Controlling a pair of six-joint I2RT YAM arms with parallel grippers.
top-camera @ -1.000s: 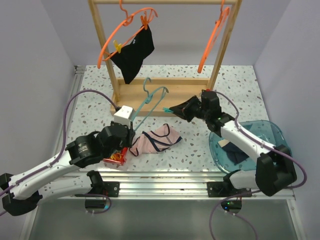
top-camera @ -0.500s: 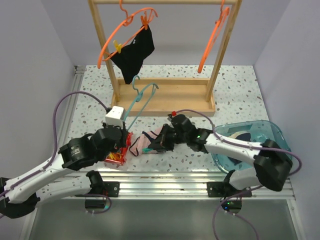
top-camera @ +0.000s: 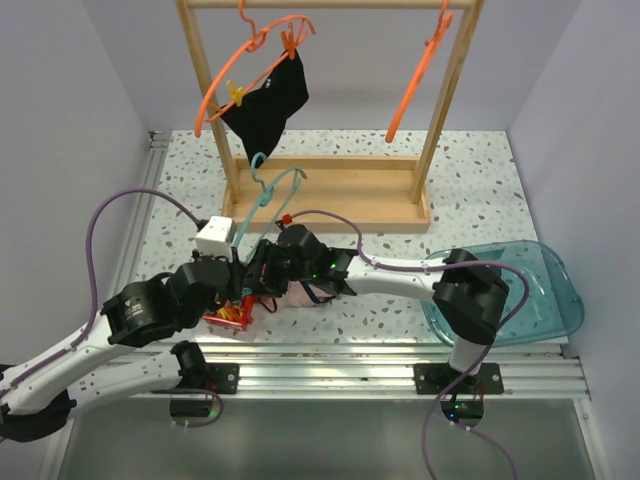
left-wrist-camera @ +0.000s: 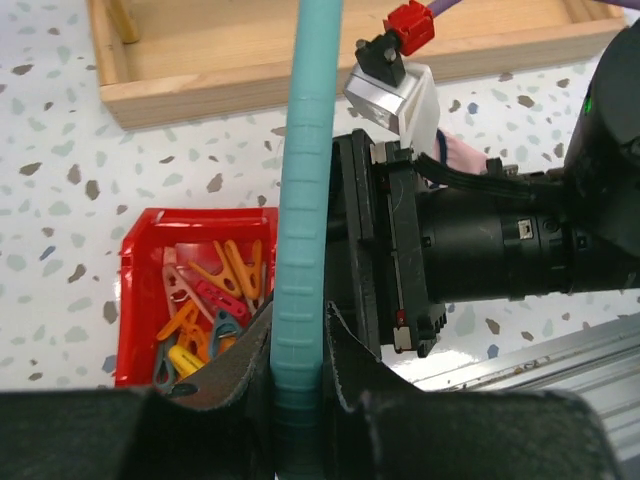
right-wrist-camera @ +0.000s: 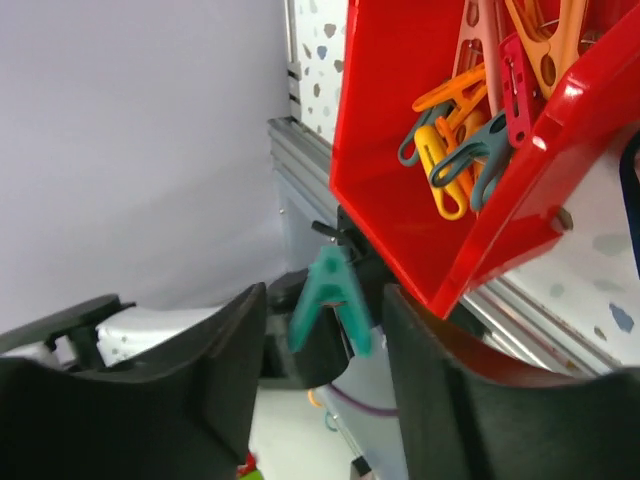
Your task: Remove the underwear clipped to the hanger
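Red bin [left-wrist-camera: 135, 300] holds coloured pegs [left-wrist-camera: 205, 300]; left jaws clamp teal hanger [left-wrist-camera: 305, 200], right jaws apart.

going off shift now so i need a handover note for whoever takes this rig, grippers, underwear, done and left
Left gripper: shut on the teal hanger, off the rack.
Right gripper: open, a teal clip loose between its fingers beside the red clip bin.
Pink underwear: on the table, off the hanger, partly under the right arm.
Black underwear: clipped to the orange hanger on the rack.
Left: unclip the black pair.
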